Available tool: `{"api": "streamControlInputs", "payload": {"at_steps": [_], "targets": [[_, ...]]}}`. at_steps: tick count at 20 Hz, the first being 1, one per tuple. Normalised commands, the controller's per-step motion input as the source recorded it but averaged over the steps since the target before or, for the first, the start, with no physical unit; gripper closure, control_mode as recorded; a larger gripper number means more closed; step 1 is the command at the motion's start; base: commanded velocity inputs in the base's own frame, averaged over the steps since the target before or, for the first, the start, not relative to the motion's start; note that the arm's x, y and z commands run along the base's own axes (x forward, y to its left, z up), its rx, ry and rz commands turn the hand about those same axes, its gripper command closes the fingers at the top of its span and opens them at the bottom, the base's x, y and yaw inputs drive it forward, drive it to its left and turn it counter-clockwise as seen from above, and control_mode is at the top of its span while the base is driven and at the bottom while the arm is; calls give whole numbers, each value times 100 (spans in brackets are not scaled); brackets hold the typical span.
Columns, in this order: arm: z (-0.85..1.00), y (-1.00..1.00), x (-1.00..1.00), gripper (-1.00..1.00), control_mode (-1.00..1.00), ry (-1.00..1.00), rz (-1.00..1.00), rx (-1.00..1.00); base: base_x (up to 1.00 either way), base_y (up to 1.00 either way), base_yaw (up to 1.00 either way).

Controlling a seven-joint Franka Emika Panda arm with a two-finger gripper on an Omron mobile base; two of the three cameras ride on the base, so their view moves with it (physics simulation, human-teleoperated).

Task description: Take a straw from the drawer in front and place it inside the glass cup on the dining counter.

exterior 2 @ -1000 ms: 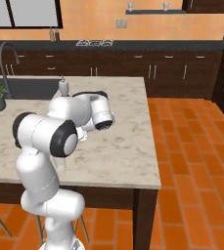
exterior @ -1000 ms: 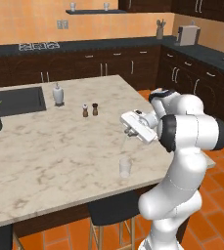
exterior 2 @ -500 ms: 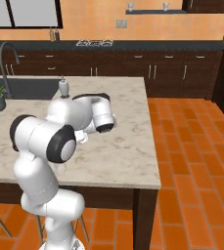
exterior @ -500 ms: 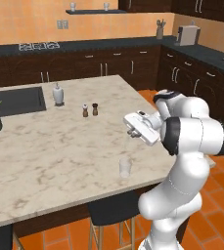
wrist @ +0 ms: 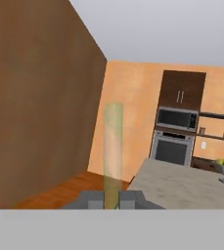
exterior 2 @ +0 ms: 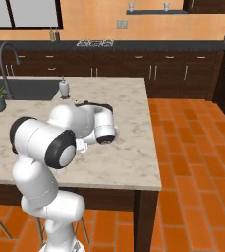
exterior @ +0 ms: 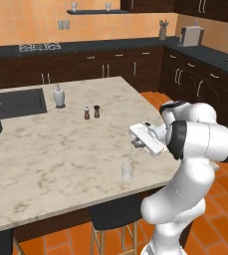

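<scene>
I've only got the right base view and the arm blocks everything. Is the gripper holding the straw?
Observer: Yes. In the hand view the straw stands pinched between the gripper fingertips.
Operator: Where is the glass cup?
Observer: In the left base view the glass cup stands upright near the dining counter edge closest to the robot.
Operator: Is the gripper over it?
Observer: Not quite; there the gripper hangs higher, beside the cup.
</scene>
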Motion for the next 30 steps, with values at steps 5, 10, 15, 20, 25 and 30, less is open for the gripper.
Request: {"api": "streamControlInputs", "payload": {"at_steps": [5, 10, 15, 20, 25, 30], "targets": [[-30, 0, 0, 100, -100, 16, -7, 0, 0, 0, 0], [-27, 0, 17, 100, -100, 13, -6, 0, 0, 0, 0], [-24, 0, 29, 100, -100, 10, -5, 0, 0, 0, 0], [-17, 0, 27, 100, -100, 9, -5, 0, 0, 0, 0], [-22, 10, 11, 100, -100, 7, -3, -3, 0, 0, 0], [-11, 22, -37, -100, -100, 1, -1, -5, 0, 0, 0]]}}
